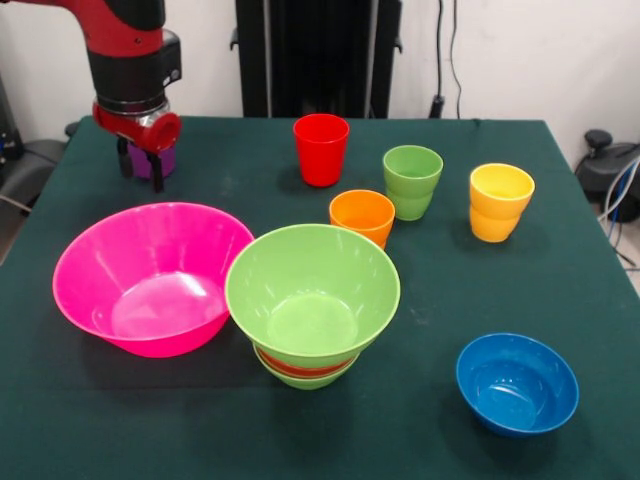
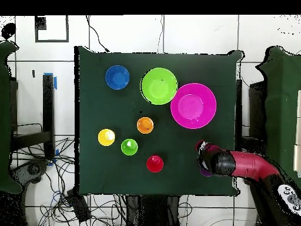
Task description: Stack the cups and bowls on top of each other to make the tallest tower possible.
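My gripper (image 1: 141,165) is at the table's far left corner, open at the purple cup (image 1: 165,160), one finger (image 1: 157,172) in front of it. The cup sits low by the table; in the overhead view it (image 2: 204,172) peeks out under the gripper (image 2: 203,159). The tower (image 1: 312,300) is a large lime green bowl nested on a red-orange bowl (image 1: 300,366) and a small green bowl. The huge pink bowl (image 1: 150,275) stands beside it, touching. The red cup (image 1: 321,148), orange cup (image 1: 362,215), light green cup (image 1: 412,180), yellow cup (image 1: 500,200) and blue bowl (image 1: 517,383) stand apart.
The dark green table (image 1: 90,420) ends just left of the gripper and behind it. The black pedestal (image 1: 318,55) stands at the far edge behind the red cup. Cables (image 1: 620,200) hang off the right side.
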`<action>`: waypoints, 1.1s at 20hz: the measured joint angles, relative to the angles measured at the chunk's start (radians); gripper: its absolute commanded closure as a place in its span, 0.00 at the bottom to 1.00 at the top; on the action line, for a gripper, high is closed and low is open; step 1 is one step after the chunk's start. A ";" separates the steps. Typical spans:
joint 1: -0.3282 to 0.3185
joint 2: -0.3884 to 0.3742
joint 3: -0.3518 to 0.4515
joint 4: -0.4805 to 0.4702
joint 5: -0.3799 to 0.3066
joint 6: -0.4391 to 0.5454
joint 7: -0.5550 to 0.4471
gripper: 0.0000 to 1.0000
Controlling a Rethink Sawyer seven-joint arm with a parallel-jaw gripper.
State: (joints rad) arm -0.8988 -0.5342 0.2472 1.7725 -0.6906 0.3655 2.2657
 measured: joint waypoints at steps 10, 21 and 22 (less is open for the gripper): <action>-0.029 0.037 -0.008 -0.021 -0.008 -0.005 0.000 0.00; -0.030 0.029 -0.010 -0.021 -0.031 -0.029 0.000 0.00; -0.031 0.027 -0.010 -0.021 -0.031 -0.029 0.000 0.00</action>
State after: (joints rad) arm -0.9296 -0.5072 0.2372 1.7517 -0.7216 0.3363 2.2657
